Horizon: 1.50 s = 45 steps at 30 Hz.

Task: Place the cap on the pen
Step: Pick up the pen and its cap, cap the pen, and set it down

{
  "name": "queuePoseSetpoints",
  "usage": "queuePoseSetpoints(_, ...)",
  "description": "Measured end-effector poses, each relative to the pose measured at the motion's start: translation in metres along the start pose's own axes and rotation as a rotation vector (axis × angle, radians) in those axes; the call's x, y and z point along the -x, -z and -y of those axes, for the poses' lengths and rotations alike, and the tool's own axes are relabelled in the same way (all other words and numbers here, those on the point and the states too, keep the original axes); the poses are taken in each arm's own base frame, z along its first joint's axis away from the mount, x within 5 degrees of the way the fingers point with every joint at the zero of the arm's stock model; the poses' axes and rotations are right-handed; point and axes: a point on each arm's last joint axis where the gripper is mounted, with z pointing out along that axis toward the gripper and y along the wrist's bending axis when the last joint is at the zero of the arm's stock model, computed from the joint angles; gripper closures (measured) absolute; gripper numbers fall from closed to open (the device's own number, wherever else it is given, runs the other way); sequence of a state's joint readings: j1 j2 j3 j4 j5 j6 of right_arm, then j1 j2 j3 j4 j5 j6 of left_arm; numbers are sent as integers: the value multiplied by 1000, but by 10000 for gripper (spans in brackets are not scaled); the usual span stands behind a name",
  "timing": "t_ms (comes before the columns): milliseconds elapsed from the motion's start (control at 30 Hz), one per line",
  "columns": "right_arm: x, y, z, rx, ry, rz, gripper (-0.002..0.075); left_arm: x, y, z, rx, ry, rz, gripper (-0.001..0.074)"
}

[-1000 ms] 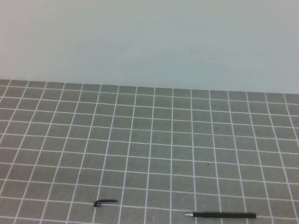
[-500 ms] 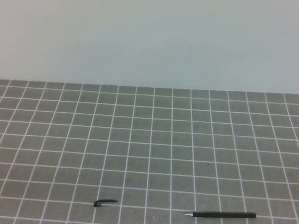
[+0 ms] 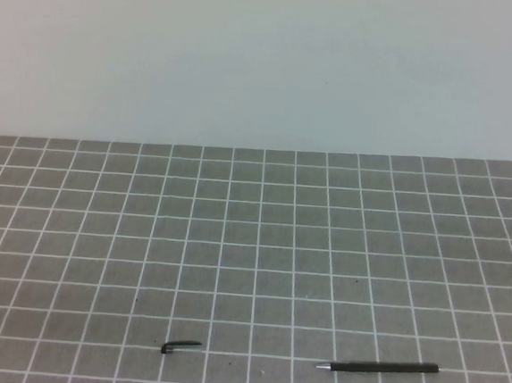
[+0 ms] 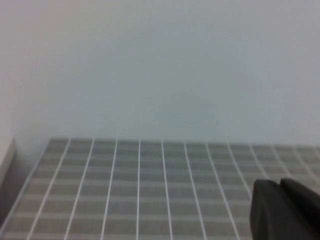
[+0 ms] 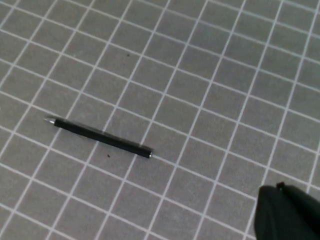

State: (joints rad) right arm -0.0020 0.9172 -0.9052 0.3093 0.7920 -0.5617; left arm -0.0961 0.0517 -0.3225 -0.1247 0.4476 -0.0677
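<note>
A slim black pen (image 3: pixel 384 368) lies uncapped on the grey grid mat near the front edge, right of centre, with its silver tip pointing left. Its small black cap (image 3: pixel 180 347) lies apart from it, front and left of centre. Neither arm shows in the high view. In the right wrist view the pen (image 5: pixel 100 136) lies flat on the mat, and my right gripper (image 5: pixel 280 189) hovers above the mat well off from the pen's blunt end, shut and holding nothing. My left gripper (image 4: pixel 279 186) hangs over bare mat, fingers together and holding nothing; the cap is outside that view.
The grey mat with white grid lines (image 3: pixel 260 246) covers the table up to a plain pale wall (image 3: pixel 268 58) at the back. The left wrist view shows the mat's side edge and a pale strip (image 4: pixel 5 157) beyond it.
</note>
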Motion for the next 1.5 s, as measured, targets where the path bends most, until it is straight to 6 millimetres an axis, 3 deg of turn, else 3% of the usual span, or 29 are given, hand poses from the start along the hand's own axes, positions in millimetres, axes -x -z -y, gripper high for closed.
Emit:
queuePoseSetpoints(300,17,-66,7,155,252,-185,722,-6,-46,-2,40,31,-331,737)
queuePoseSetpoints(600,-2,-142,-41,451,523,-391,722,-14,-59,12,-121,14,-453,737)
queuePoseSetpoints(800,-16,-186,-64,468,685,-474,720,-14,-59,14,-153,-9,-456,737)
queuePoseSetpoints(933,-21,-201,-72,513,718,-548,624,-14,-58,15,-159,-15,-462,737)
queuePoseSetpoints(1067,-18,-210,-77,540,721,-572,402,-14,-58,15,-159,-15,-462,737)
queuePoseSetpoints(1133,-13,-212,-77,521,761,-561,336,-14,-58,15,-159,-15,-462,737)
queuePoseSetpoints(1500,-15,-229,-88,492,898,-566,379,-14,-59,15,-162,-12,-455,737)
